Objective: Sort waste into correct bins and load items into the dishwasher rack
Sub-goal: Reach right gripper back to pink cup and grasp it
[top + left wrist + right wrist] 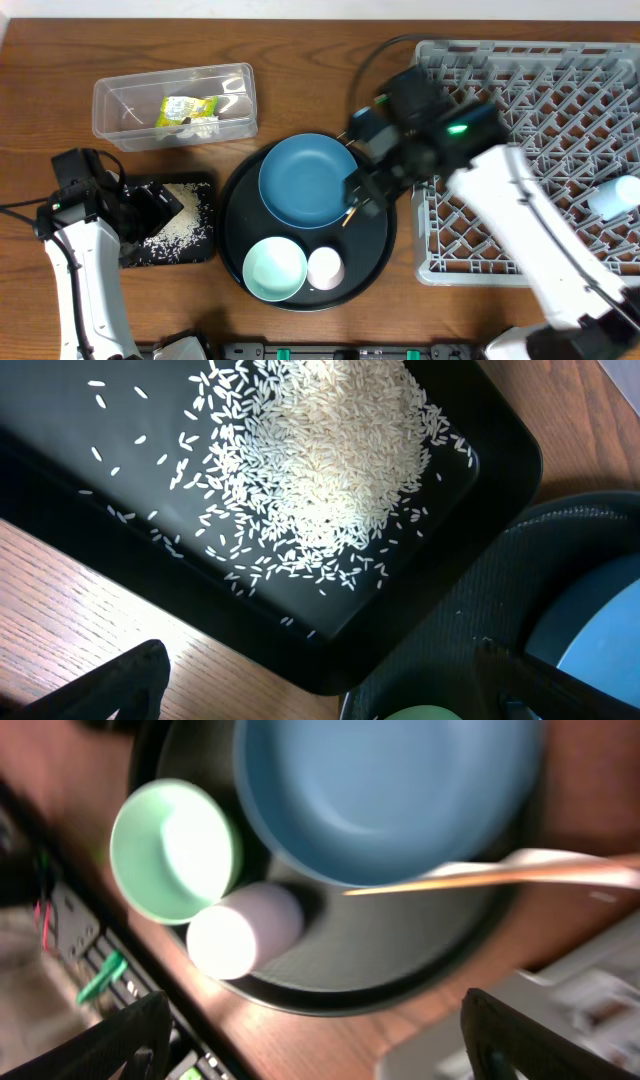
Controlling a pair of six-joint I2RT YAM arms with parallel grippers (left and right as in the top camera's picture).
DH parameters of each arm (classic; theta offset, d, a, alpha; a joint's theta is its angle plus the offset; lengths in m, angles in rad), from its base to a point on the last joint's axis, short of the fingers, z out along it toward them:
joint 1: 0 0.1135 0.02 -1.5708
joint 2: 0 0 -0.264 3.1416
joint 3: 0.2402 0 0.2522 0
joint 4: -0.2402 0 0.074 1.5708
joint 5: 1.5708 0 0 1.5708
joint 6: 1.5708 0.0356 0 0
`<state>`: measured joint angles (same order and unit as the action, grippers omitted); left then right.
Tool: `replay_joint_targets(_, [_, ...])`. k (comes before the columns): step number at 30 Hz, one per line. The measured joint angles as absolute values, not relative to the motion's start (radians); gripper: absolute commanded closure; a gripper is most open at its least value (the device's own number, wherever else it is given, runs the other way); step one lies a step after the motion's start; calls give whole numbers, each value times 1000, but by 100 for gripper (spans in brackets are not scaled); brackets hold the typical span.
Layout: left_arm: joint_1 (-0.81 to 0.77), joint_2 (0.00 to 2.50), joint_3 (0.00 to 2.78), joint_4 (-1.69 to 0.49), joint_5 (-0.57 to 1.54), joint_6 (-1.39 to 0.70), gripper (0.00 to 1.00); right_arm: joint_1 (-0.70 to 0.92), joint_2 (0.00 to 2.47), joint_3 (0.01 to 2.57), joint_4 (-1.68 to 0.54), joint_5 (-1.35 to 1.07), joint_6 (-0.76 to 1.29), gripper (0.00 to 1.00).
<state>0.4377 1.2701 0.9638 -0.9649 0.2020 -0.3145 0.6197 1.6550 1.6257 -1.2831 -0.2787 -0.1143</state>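
Right gripper (pixel 315 1020) gaped open, chopstick (pixel 470 880) just ahead beside the blue bowl (pixel 390 790) rim; left gripper (pixel 320 660) stood open above the black tray (pixel 510 470) edge.

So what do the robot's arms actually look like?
Both the left arm and the right arm have smooth white tubular links joined by boxy black joints. Each ends in two dark fingers. A small green light glows on the right arm, and thin black cables trail from both.

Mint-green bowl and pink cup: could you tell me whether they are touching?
Touching. The right wrist view shows the mint-green bowl meeting the pink cup with no gap.
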Motion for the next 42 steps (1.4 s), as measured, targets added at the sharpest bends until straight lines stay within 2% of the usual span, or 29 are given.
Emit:
replay_joint_targets(3, [438, 1270, 964, -965, 202, -315, 2, 729, 1736, 1625, -1283, -263, -105, 14])
replay_joint_targets(13, [438, 1270, 964, -965, 203, -315, 2, 897, 1888, 1620, -1271, -223, -17, 13])
replay_joint_targets(29, [438, 1270, 964, -965, 202, -314, 2, 904, 1924, 1459, -1168, -196, 62, 13])
replay_joint_targets(36, [438, 1270, 964, -965, 202, -314, 2, 931, 1924, 1415, -1103, -190, 81, 16])
replay_joint_targets(42, [438, 1270, 964, -965, 202, -314, 2, 933, 1924, 1382, -1102, -187, 93, 23])
